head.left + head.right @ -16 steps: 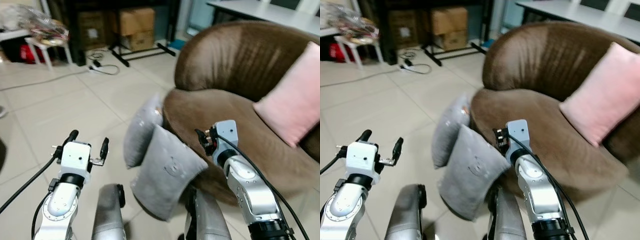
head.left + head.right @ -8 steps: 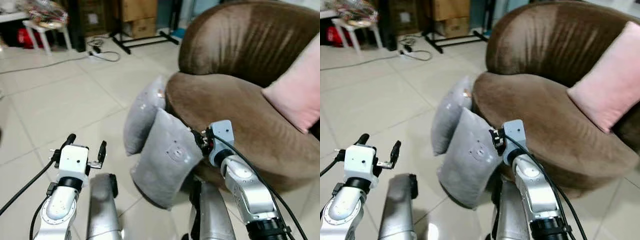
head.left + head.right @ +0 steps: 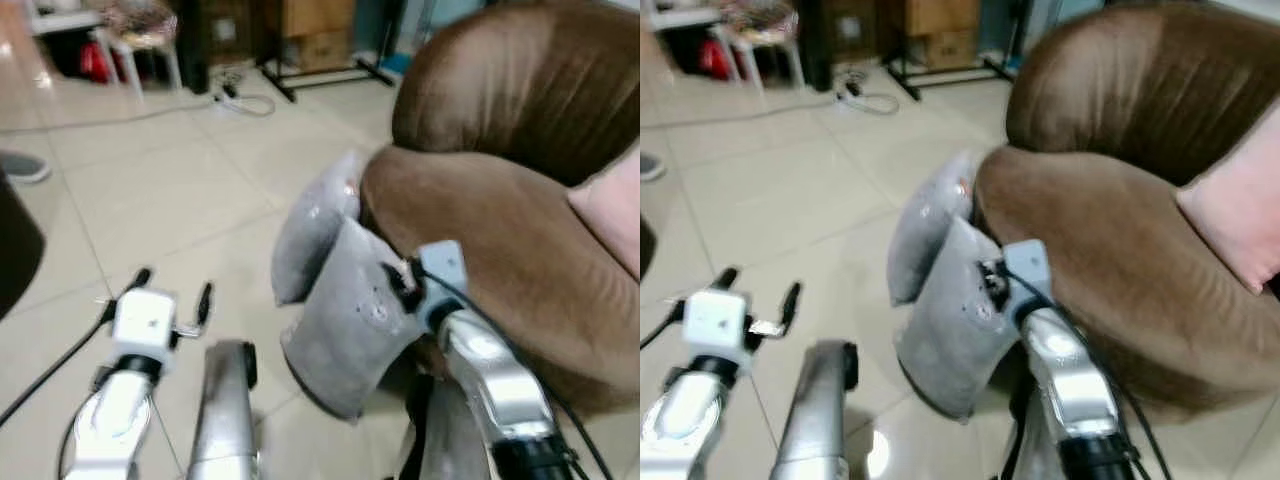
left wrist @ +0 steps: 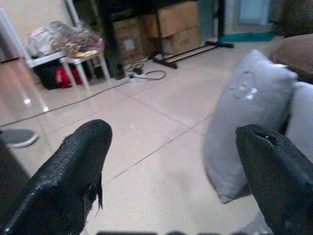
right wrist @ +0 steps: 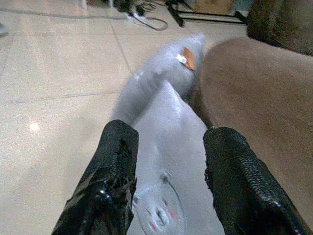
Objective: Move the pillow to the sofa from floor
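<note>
Two grey pillows lean on the floor against the front of the brown sofa (image 3: 500, 230). The nearer grey pillow (image 3: 350, 320) stands upright by the seat edge; the farther grey pillow (image 3: 310, 235) stands just behind it. My right gripper (image 3: 403, 282) is right at the nearer pillow's top edge, open; in the right wrist view its fingers (image 5: 117, 161) straddle the nearer grey pillow (image 5: 168, 147), which fills the gap. My left gripper (image 3: 172, 298) hovers open over the floor left of the pillows, holding nothing. In the left wrist view the farther grey pillow (image 4: 244, 127) stands ahead to the right, partly behind its right finger.
A pink cushion (image 3: 612, 200) lies on the sofa seat at right. At the back stand cardboard boxes (image 3: 320, 15), a black stand, a white stool (image 3: 140, 45) and a cable (image 3: 240, 100) on the tiled floor. A dark object (image 3: 15, 250) sits at the left edge.
The camera has shifted and blurred as I move closer. My right gripper has come forward onto the nearer pillow's top edge. The left gripper stays open beside it.
</note>
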{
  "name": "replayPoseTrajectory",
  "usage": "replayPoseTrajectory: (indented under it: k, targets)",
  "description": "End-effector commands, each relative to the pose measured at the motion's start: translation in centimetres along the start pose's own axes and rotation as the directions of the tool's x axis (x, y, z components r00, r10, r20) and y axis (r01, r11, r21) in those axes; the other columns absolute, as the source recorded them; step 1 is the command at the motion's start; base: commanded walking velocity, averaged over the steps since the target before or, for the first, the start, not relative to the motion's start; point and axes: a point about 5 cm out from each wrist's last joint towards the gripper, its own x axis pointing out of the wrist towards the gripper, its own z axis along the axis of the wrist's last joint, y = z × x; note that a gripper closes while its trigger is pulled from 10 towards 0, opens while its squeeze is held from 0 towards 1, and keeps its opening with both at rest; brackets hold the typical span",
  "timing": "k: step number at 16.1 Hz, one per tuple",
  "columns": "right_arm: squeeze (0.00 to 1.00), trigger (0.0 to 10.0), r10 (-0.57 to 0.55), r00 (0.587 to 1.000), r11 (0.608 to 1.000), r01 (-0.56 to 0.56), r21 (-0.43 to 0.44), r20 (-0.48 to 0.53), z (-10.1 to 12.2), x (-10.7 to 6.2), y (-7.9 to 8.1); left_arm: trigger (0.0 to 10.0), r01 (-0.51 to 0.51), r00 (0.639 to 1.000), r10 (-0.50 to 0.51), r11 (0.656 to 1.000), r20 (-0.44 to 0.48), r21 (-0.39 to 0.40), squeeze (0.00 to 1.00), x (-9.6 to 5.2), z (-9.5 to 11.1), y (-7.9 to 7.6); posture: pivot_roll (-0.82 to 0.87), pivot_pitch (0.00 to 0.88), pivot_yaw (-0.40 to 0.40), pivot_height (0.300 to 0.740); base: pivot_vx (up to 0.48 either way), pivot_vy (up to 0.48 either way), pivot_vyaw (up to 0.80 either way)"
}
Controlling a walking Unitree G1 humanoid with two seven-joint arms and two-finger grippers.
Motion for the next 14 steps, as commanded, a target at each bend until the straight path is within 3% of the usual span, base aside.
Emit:
replayPoseTrajectory:
  k: [1,6,9,12,14]
  targets:
    - [0.0,10.0,-0.052,0.999,0.999,0.052,-0.004,-0.014,-0.09,-0.25,-1.38,10.0,0.027,0.999,-0.027,1.0,0.031,-0.003,0.0,0.41,0.69,-0.52,0.08,0.007,-0.087,0.436,0.296,0.0,0.0]
    - [0.0,10.0,-0.06,0.998,0.998,0.059,-0.01,-0.019,-0.06,-0.11,-1.49,10.0,0.03,0.999,-0.03,1.0,0.033,-0.003,0.0,0.44,0.76,-0.51,0.08,0.007,-0.087,0.436,0.295,0.0,0.0]
    - [0.0,10.0,-0.016,1.0,0.998,0.014,-0.058,-0.024,-0.04,-0.08,-1.07,10.0,0.028,0.999,-0.028,1.0,0.033,-0.003,0.0,0.37,0.78,-0.49,0.08,0.007,-0.091,0.436,0.298,0.0,0.0]
    - [0.0,10.0,0.001,0.999,0.998,-0.003,-0.069,-0.032,-0.19,-0.2,-0.93,10.0,0.03,0.999,-0.03,1.0,0.033,-0.003,0.0,0.32,0.79,-0.49,0.08,0.01,-0.089,0.436,0.295,0.0,0.8]
    - [0.0,10.0,-0.018,0.999,0.999,0.016,-0.037,-0.038,-0.38,-0.22,-1.22,10.0,0.032,0.999,-0.032,0.999,0.033,-0.003,0.0,0.31,0.8,-0.51,0.08,0.012,-0.087,0.436,0.3,0.0,0.0]
